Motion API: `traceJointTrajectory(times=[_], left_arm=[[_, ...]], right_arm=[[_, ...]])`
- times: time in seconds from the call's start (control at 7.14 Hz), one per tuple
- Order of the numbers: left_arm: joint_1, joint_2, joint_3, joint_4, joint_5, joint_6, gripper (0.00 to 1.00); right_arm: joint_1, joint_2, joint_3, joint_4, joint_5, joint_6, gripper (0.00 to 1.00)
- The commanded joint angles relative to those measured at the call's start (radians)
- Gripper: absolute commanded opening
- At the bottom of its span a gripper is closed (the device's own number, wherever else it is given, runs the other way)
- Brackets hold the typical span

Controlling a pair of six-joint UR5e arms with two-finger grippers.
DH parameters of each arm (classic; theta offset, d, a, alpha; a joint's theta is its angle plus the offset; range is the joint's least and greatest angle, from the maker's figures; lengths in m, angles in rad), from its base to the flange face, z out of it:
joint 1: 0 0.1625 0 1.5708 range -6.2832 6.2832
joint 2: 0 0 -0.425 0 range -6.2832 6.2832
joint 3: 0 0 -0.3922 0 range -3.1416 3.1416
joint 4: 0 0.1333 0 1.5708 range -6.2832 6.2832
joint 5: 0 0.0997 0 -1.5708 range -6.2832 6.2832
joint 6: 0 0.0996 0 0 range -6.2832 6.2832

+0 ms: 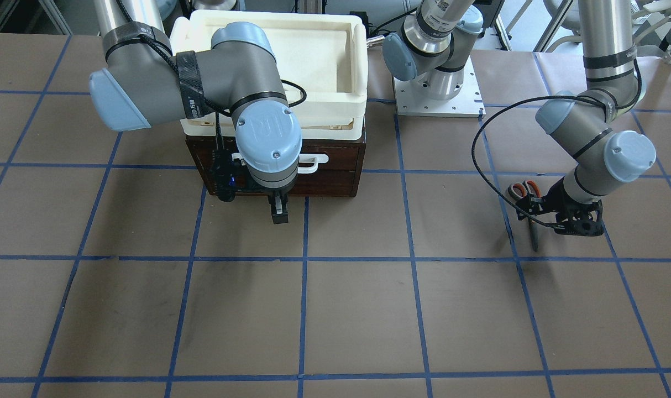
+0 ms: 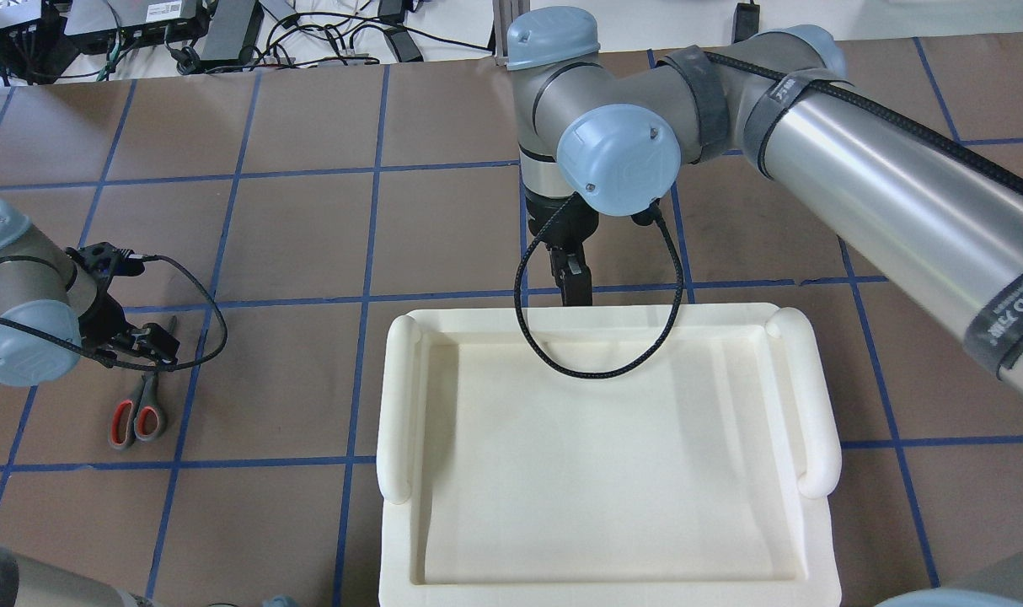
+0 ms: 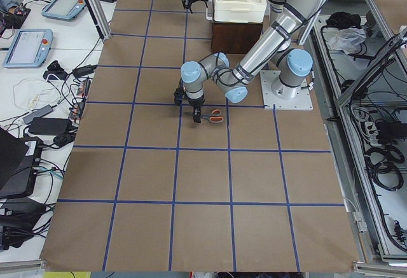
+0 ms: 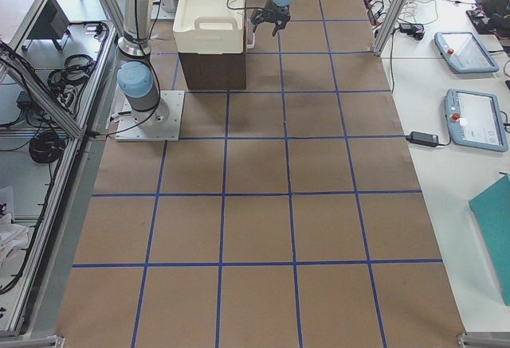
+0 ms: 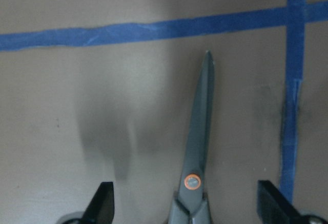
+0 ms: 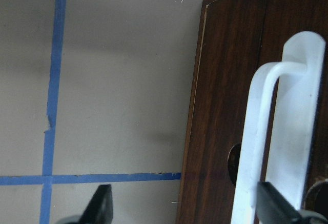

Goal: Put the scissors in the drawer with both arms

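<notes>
Up the middle of the left wrist frame, the scissors [image 5: 199, 147] lie flat on the desk [image 5: 102, 80], long axis vertical, tip toward the top edge, handles cut off at the bottom. The left gripper [image 5: 188, 203], fingers apart, straddles them by the pivot, so this arm is nearer. Well apart, the right gripper [image 6: 188, 206], also spread, faces the closed drawer [image 6: 225, 106].

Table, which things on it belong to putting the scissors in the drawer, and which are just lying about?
Part of the job:
scissors, flat on the table
drawer, shut
left tool, open, astride the scissors
right tool, open, by the drawer's white handle

Just lying about:
cream tray, sitting on top of the drawer unit
</notes>
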Motion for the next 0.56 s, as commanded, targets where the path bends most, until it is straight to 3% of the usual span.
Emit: traceJointTrajectory(times=[0.0,0.28,0.42], left_arm=[[0.015,-0.001,-0.023,0.006,-0.033,0.038,0.96],[0.015,-0.001,-0.026,0.003,-0.031,0.038,0.96],[0.018,-0.001,-0.026,0.001,-0.027,0.039,0.89]], right_arm=[[0.0,0.005,-0.001,0.019,0.005,0.012,1.0],[0.0,0.007,0.001,0.036,0.006,0.034,1.0],[0.0,0.007,0.005,0.036,0.006,0.034,1.0]])
